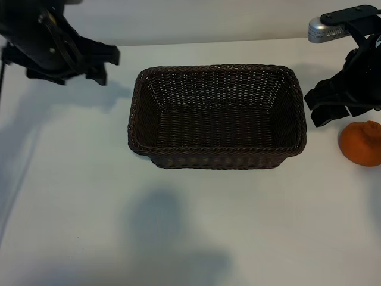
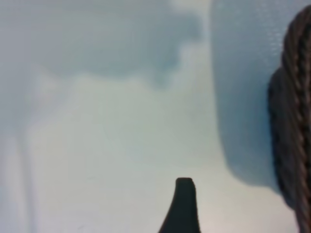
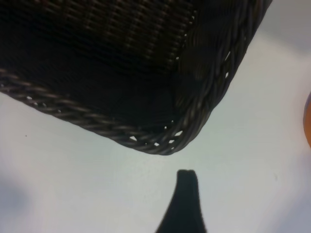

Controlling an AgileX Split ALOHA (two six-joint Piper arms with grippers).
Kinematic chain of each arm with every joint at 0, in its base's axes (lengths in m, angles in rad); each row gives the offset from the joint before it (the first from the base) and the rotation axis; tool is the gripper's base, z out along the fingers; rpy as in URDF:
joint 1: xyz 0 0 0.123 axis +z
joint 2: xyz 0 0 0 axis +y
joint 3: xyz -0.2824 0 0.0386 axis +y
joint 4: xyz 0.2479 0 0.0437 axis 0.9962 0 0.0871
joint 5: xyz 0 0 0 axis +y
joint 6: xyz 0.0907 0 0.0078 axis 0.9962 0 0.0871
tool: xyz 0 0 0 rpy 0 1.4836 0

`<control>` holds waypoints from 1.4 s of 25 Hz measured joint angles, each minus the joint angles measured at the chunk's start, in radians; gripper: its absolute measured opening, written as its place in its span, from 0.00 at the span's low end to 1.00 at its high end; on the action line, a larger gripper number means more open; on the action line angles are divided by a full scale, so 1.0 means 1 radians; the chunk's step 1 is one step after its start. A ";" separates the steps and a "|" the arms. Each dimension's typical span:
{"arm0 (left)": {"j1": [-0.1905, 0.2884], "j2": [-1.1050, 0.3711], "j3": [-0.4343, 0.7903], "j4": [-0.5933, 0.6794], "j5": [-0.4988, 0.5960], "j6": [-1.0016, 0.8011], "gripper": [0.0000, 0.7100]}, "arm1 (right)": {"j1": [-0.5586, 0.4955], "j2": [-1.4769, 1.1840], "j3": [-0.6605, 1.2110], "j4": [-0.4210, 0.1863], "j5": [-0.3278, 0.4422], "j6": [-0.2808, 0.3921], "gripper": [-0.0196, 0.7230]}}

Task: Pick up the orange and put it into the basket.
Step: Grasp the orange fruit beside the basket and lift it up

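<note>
The dark brown woven basket (image 1: 217,158) stands empty in the middle of the table. The orange (image 1: 361,143) lies on the table just to the right of it, at the edge of the exterior view. My right gripper (image 1: 312,109) hangs open between the basket's right end and the orange, slightly behind the fruit and holding nothing. In the right wrist view one dark finger (image 3: 184,204) shows below the basket's corner (image 3: 150,141), with a sliver of the orange (image 3: 308,119) at the edge. My left gripper (image 1: 109,67) is open at the back left, clear of the basket.
The left wrist view shows one finger (image 2: 183,206) over bare white table, with the basket's braided rim (image 2: 294,121) at the side. A silver camera mount (image 1: 330,28) sits above the right arm. Soft shadows fall on the table in front of the basket.
</note>
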 joint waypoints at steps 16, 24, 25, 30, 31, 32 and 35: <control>0.281 -0.142 -0.019 0.059 0.176 0.116 0.86 | 0.000 0.000 0.000 0.000 0.002 -0.001 0.83; 0.385 -0.295 -0.018 -0.115 0.187 0.254 0.84 | 0.000 0.000 0.000 0.000 0.002 0.000 0.83; 0.385 -0.326 -0.018 -0.119 0.193 0.263 0.84 | 0.000 0.000 0.000 0.000 0.002 0.000 0.83; 0.385 -0.512 -0.018 -0.120 0.219 0.293 0.84 | 0.000 0.000 0.000 -0.001 0.001 0.000 0.83; 0.385 -0.556 -0.018 -0.120 0.227 0.298 0.84 | 0.000 0.000 0.000 -0.002 0.001 -0.001 0.83; 0.385 -0.601 -0.018 -0.120 0.234 0.301 0.84 | 0.000 0.000 0.000 -0.002 0.001 -0.001 0.83; 0.385 -0.727 -0.018 -0.113 0.255 0.322 0.84 | 0.000 0.000 0.000 -0.002 0.001 -0.001 0.83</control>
